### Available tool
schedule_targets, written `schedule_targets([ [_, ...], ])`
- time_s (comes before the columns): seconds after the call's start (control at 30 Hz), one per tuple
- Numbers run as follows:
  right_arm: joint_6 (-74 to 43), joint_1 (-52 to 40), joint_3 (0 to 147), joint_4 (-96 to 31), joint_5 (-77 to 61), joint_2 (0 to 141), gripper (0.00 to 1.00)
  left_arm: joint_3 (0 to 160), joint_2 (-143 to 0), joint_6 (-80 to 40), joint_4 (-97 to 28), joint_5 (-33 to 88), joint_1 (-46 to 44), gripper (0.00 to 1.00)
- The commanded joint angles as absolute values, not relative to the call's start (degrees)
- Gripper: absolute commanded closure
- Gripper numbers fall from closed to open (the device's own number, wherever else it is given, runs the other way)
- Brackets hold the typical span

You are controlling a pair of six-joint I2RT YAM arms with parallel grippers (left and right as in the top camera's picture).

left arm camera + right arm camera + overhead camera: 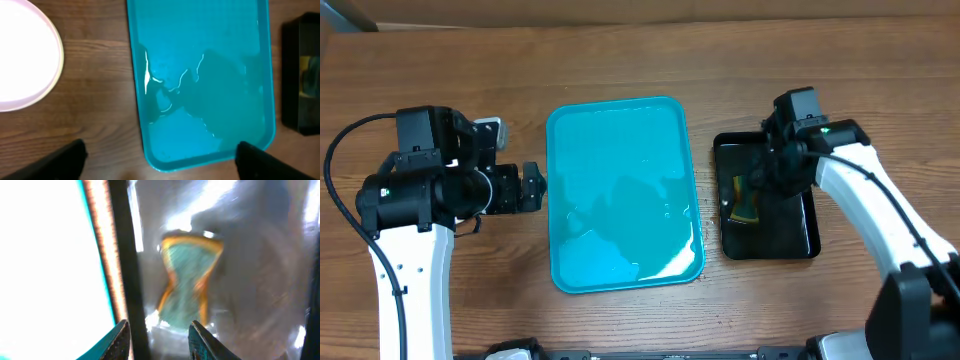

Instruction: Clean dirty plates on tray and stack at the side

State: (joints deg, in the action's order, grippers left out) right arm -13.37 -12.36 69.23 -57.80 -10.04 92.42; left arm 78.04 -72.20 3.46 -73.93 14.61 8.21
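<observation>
The turquoise tray (620, 170) lies in the middle of the table with nothing on it; it also shows in the left wrist view (200, 50). A white plate (20, 55) rests on the table left of the tray, seen only in the left wrist view; I cannot tell how many are stacked. In the overhead view the left arm hides the plates. My left gripper (532, 187) is open and empty at the tray's left edge (160, 170). My right gripper (760, 178) is open and empty just above a green and yellow sponge (190, 280).
A smaller glossy black tray (790, 235) stands right of the turquoise tray and holds the sponge (745, 202). Its edge shows in the left wrist view (295, 75), and its dark rim (120, 255) in the right wrist view. Wooden tabletop (620, 50) surrounds both trays.
</observation>
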Motion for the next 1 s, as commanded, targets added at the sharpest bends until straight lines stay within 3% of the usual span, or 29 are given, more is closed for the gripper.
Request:
schedule_targets([
  [0.0, -11.9, -16.8, 70.1, -58.3, -9.0, 86.4, 0.6, 78.4, -70.0, 8.8, -75.6, 17.5, 6.7, 0.04],
  [0.13, -13.4, -21.6, 70.1, -58.4, -5.5, 74.2, 0.59, 78.4, -66.9, 8.8, -77.6, 17.6, 6.3, 0.0],
  [0.23, -16.0, -23.5, 70.1, -58.6, -3.0, 63.9, 0.51, 78.4, -63.2, 8.8, -77.7, 18.7, 6.3, 0.0],
  [0.27, -17.5, -23.5, 70.1, -58.8, -3.1, 60.5, 0.46, 78.4, -61.7, 8.8, -77.7, 20.0, 6.3, 0.0],
  [0.3, -19.1, -23.5, 70.1, -59.1, -3.1, 57.7, 0.34, 78.4, -60.2, 8.8, -77.7, 21.8, 6.3, 0.0],
  [0.33, -20.8, -23.5, 70.1, -59.4, -3.1, 54.5, 0.11, 78.4, -59.0, 8.8, -77.8, 23.5, 6.3, 0.0],
  [0.37, -21.5, -23.5, 70.1, -59.3, -3.1, 51.7, 0.0, 78.4, -57.4, 8.8, -78.1, 25.2, 6.3, 0.0],
  [0.63, -21.5, -23.5, 70.1, -58.9, -3.1, 37.8, 0.0, 78.4, -52.1, 6.9, -78.9, 25.9, 6.3, 0.0],
  [0.97, -21.5, -23.5, 70.1, -61.3, -3.0, 36.8, 0.0, 78.4, -52.1, 6.9, -79.1, 23.8, 6.3, 0.0],
])
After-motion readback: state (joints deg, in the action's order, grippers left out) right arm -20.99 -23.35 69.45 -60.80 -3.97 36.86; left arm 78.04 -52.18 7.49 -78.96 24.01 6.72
